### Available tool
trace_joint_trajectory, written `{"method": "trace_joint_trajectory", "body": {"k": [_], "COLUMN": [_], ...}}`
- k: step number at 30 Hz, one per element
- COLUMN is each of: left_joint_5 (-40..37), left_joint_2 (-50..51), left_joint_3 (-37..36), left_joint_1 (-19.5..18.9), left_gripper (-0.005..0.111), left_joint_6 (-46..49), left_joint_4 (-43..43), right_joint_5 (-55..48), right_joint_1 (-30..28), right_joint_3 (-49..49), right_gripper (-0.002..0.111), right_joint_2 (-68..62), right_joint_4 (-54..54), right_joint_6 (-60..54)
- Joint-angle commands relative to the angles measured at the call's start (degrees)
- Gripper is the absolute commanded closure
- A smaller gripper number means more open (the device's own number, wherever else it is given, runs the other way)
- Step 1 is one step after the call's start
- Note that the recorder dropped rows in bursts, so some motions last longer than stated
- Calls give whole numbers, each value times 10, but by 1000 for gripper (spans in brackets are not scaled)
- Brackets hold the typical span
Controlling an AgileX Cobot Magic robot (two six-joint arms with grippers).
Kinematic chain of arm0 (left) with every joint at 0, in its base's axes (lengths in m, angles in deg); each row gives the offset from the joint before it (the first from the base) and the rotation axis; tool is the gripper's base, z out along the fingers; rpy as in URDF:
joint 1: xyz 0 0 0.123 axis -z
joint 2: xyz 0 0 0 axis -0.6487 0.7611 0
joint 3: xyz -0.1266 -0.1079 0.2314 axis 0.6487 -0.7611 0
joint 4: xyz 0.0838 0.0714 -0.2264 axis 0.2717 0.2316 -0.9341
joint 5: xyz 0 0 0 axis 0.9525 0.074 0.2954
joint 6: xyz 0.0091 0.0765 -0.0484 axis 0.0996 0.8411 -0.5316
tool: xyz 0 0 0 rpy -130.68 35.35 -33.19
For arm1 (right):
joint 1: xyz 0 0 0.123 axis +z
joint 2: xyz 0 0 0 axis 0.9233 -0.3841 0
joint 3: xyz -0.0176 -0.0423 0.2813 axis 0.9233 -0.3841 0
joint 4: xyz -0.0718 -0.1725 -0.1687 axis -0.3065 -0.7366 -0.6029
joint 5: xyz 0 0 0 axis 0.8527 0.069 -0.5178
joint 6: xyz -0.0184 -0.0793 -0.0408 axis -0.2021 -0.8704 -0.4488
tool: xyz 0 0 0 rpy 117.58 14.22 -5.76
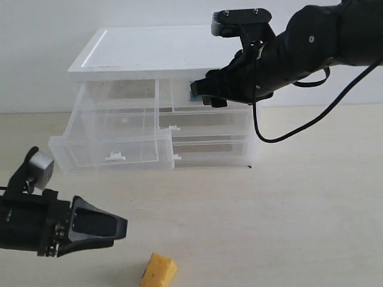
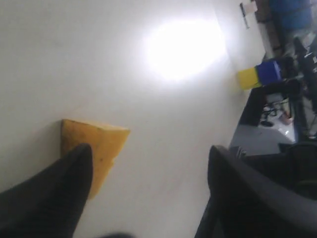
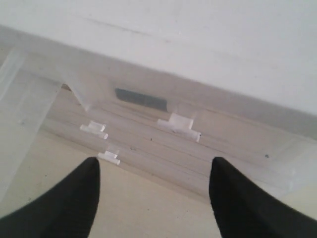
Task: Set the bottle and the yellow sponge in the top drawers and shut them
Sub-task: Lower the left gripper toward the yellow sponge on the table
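Observation:
The yellow sponge lies on the table near the front edge. In the left wrist view the yellow sponge sits partly behind one dark finger, outside the gap. My left gripper hovers low, open and empty. The left top drawer is pulled far out and holds nothing. My right gripper stands open and empty in front of the right top drawer, whose front looks pushed in. The bottle shows only as a teal-blue patch through that drawer.
The white-topped cabinet stands at the back against the wall, with two full-width drawers below, both shut. A cable hangs from the right arm beside the cabinet. Bare table spreads to the right.

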Motion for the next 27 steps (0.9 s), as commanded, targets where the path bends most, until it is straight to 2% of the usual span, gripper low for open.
{"method": "trace_joint_trajectory", "body": {"k": [1,6,14,17,27], "left_joint_5": [93,161,293,317,396], "left_joint_2": [-5,-5,-5,-5,-5], "left_joint_3": [-4,-4,3,7,51], "left_joint_1": [69,133,210,236,326], "left_gripper": [46,48,48,48,48], "left_joint_6": [20,20,18,28,2], "left_joint_4": [-9,-21,-60,-94,-111], "right_joint_5": [-29,-43,-59,-59,-64], "right_joint_1": [-2,-2,-2,-2,-2], "right_joint_3": [4,-9,-12,-12,-12], "right_gripper": [50,50,50,50,50], "right_joint_2": [27,40,49,50,50], "right_joint_4": [-11,-19,-19,-21,-23], "right_joint_6": [-2,-2,1,2,2]}}
